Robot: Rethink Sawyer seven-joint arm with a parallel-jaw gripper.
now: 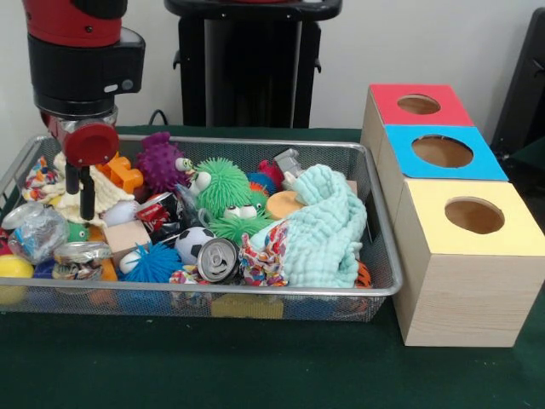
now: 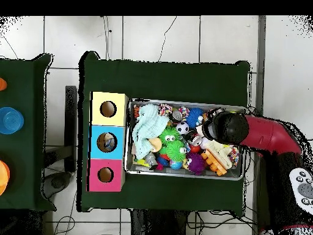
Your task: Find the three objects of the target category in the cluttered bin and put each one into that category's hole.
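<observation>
The long silver wire mesh bin (image 1: 375, 213) sits on the dark green table (image 1: 255, 366) and is full to the top with toys. Three pale wooden boxes stand just beside it in a row, so things can be lifted out and dropped in without going far. The round hole (image 1: 418, 104) in the red-topped box (image 1: 387, 106) is the one that matters. In the front view it is the box farthest from the camera, behind the blue-topped box (image 1: 485, 162) and the yellow-topped box (image 1: 511, 226).

The red and black gripper (image 1: 81, 200) hangs down into the bin's end that is far from the boxes, over a cream frilly cloth (image 1: 102, 192). Its two thin black fingers (image 1: 87, 196) look close together with nothing between them, so it seems to be poking around, not carrying.

A wrinkly see-through plastic bottle (image 1: 36, 232) lies just beside it, near a flat shiny can (image 1: 81, 253). A big mint green cloth (image 1: 328, 226) and a fuzzy green toy (image 1: 223, 186) cover much of the rest, so other bottles may be hidden underneath.
</observation>
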